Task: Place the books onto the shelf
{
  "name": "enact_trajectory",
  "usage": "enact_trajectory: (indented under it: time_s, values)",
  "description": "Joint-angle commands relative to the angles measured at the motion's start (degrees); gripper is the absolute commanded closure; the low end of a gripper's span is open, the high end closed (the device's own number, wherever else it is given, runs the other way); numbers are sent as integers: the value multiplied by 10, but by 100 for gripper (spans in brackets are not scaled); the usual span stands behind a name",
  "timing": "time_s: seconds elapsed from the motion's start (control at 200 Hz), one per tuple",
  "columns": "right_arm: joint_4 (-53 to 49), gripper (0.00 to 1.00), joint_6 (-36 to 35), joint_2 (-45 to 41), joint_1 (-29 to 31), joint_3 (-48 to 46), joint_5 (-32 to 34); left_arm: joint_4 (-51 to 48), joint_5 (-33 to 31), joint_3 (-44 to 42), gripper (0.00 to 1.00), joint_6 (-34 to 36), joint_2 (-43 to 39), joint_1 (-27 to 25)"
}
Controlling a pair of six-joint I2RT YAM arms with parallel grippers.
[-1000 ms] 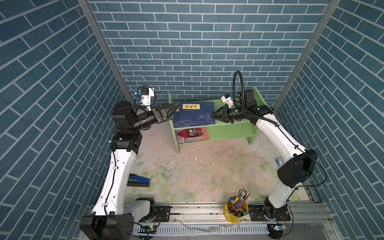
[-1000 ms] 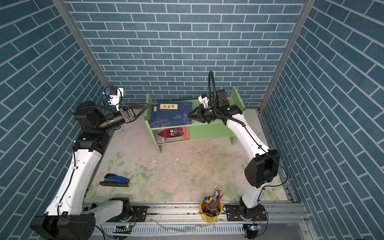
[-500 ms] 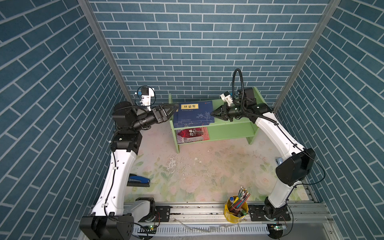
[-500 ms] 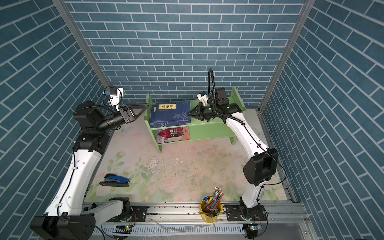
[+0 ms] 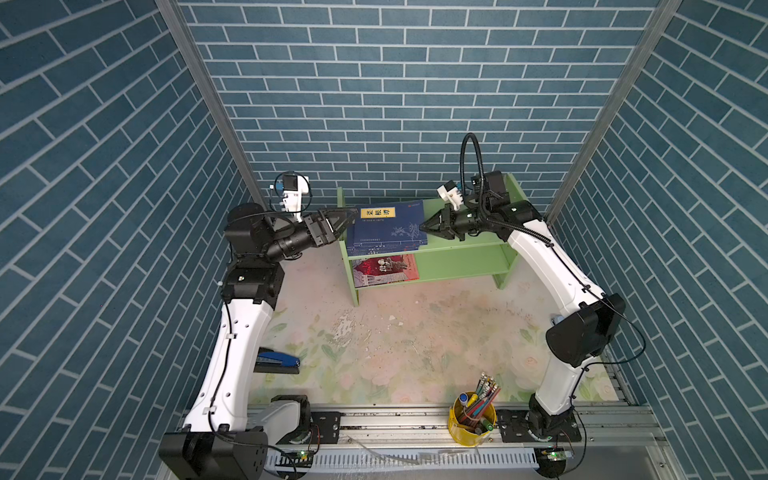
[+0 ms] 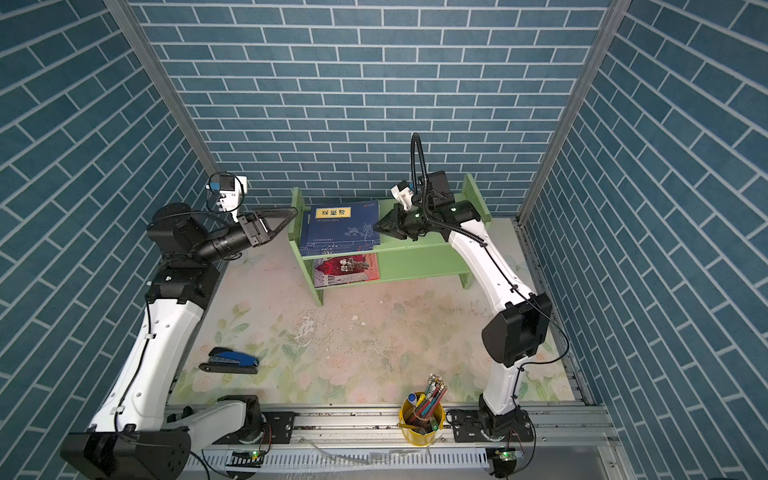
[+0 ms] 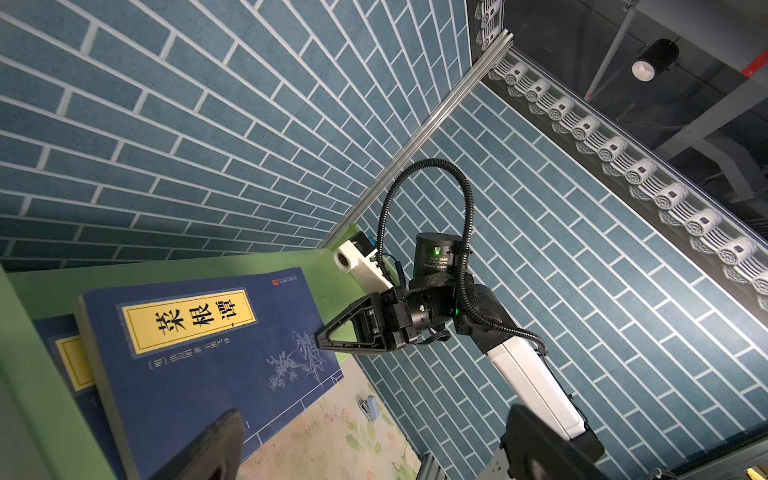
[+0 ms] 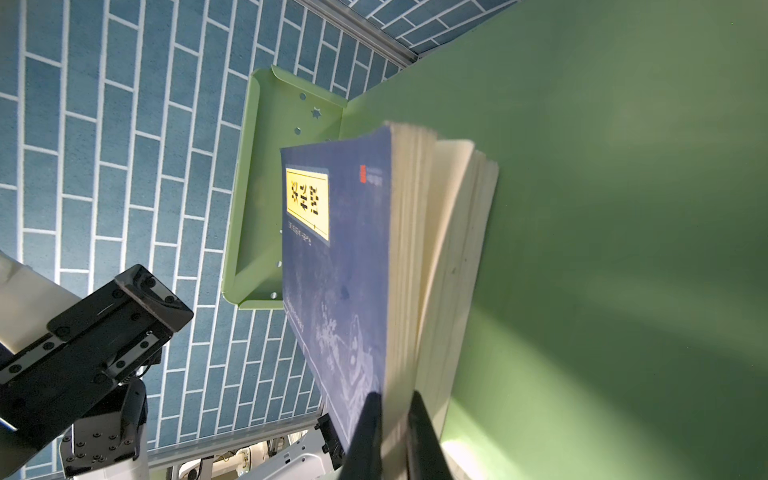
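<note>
My right gripper point(image 8: 394, 405) pinches the fore edge of the top book point(image 5: 388, 226), cover and some pages between its tips. My left gripper point(image 5: 349, 218) is spread wide, near the left panel of the shelf point(image 5: 457, 266).

The navy books lie stacked at the left end of the upper tier; how many lie under the top one I cannot count. The yellow label point(image 7: 187, 320) reads 菜根谭; the smaller print is not readable. A second label point(image 7: 75, 361) is half covered. The red book point(image 5: 384, 270) lies at the left end of the lower tier, partly hidden under the upper board.
</note>
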Motion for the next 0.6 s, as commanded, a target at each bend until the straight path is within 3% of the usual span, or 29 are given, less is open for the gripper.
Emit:
enact_trajectory:
  time_s: [0.0, 0.595]
  values:
    - [-33, 99, -47, 10, 6, 16, 23, 14, 3, -5, 0, 4, -10, -1]
    - [-67, 99, -63, 28, 21, 64, 50, 15, 3, -10, 0, 4, -14, -1]
